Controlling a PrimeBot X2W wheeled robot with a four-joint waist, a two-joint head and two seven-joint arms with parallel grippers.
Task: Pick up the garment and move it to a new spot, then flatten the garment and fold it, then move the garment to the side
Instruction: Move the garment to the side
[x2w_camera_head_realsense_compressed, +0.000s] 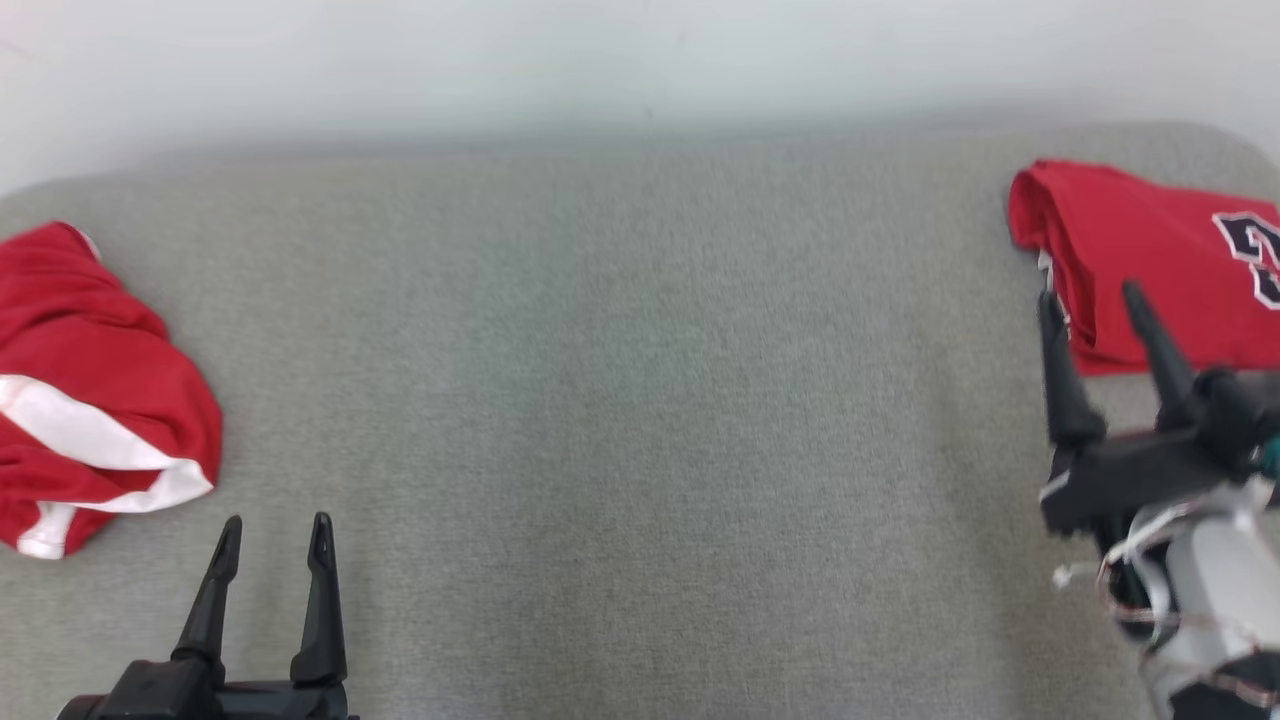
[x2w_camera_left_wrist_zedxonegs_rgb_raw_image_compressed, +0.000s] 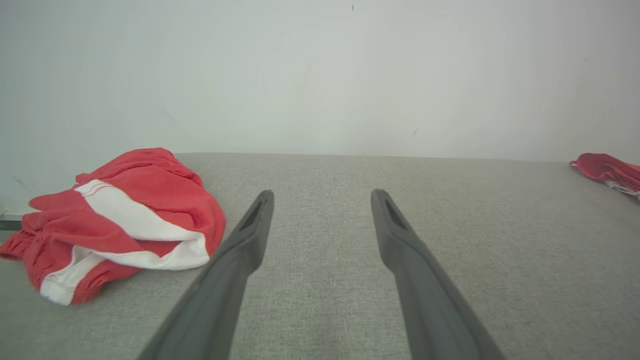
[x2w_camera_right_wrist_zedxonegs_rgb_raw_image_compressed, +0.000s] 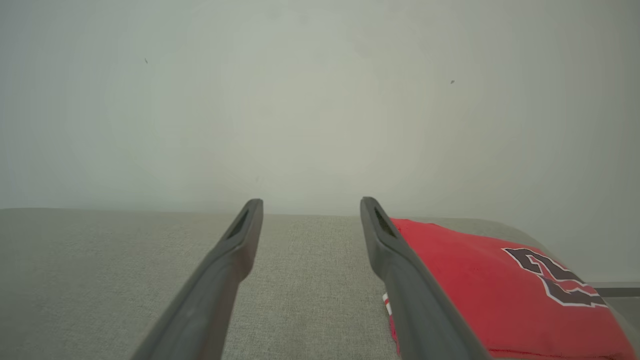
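Right gripper (x2w_camera_head_realsense_compressed: 1088, 292), fingers apart and empty, is just beside the folded red garment (x2w_camera_head_realsense_compressed: 1150, 240) at the far right, which seems finished. Left gripper (x2w_camera_head_realsense_compressed: 277, 520), also apart and empty, is near the crumpled garment (x2w_camera_head_realsense_compressed: 100, 400) at the left, not yet folded.

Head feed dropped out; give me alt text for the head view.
A crumpled red and white garment lies left on the grey surface, a folded red jersey right. The left tool and right tool are open and empty.
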